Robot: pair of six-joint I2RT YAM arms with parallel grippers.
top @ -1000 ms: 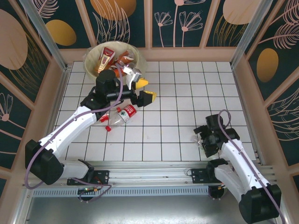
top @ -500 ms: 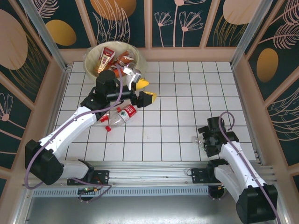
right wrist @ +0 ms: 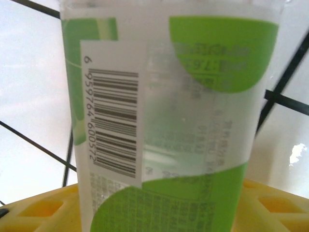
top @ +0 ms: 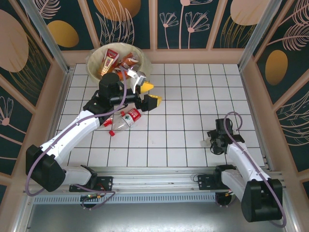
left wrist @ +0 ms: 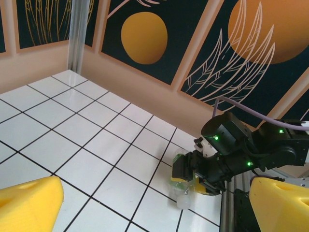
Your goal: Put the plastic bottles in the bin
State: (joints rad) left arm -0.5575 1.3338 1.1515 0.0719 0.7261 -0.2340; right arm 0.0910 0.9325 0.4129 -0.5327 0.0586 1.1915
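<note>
- Your right end effector [top: 212,141] is low on the counter [top: 183,96] at about 4 o'clock in the top view, its jaws either side of a green-label bottle [right wrist: 169,130].
- The yellow fingers [right wrist: 43,209] flank the bottle's body. Whether they have clamped it yet you cannot tell.
- Your left end effector [top: 150,93] hangs wide open and empty just beside the bin [top: 90,63], at the bin's 4 o'clock.
- The bin stands at the counter's 11 o'clock corner with several packets already inside.
- A red-label bottle [top: 128,118] lies on the tiles under the left arm, at about 9 o'clock.
- The step in hand looks like the pick of the green-label bottle.
- Next, confirm a firm grip, lift clear, then carry it across toward 11 o'clock. The left arm is in that path.
</note>
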